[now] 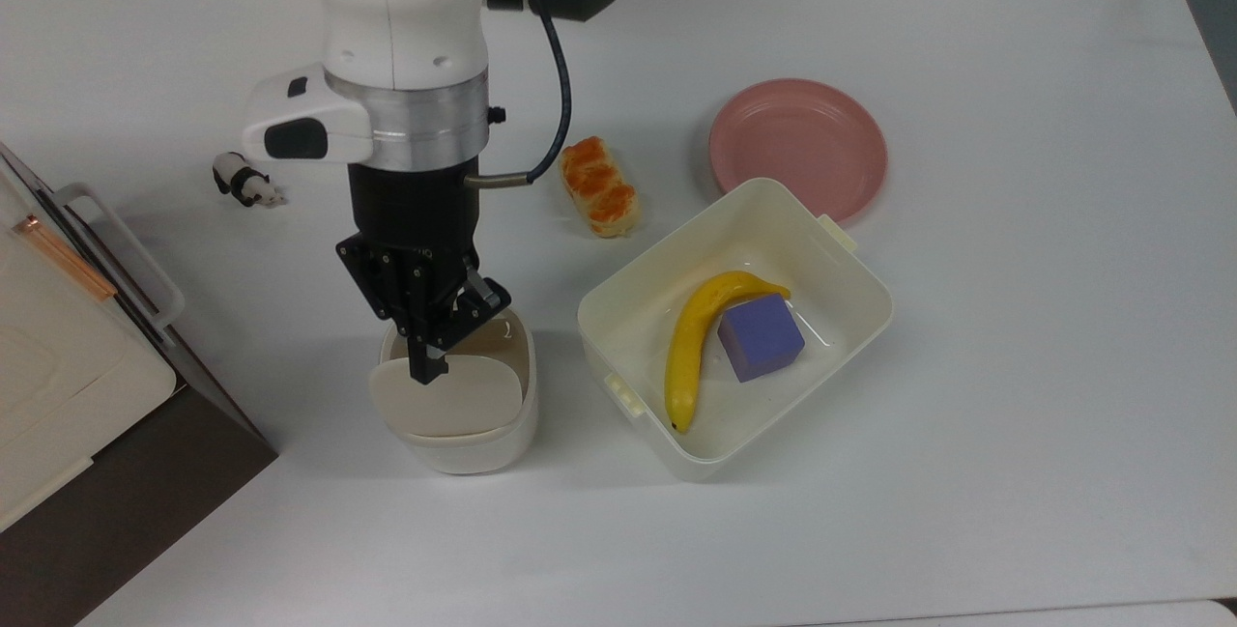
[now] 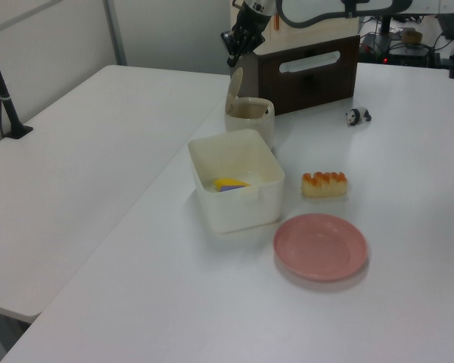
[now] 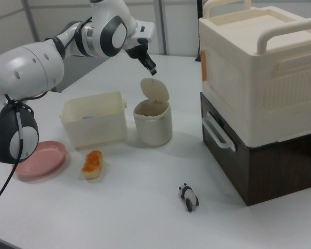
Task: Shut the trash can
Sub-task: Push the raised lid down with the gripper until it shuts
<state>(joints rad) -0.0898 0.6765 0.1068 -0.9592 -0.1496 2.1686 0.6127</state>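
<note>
The trash can is a small cream bin standing left of the tub, its hinged lid raised upright. The left view shows the lid tilted up over the bin. In the right view the lid stands above the bin body. My gripper is shut with nothing in it. Seen from the top view, its tip overlaps the lid's upper edge. In the right view the gripper hangs a little above the lid, apart from it.
A large cream tub holds a banana and a purple cube. A pink plate, a bread piece and a small panda figure lie on the table. A white-and-brown appliance stands close beside the bin.
</note>
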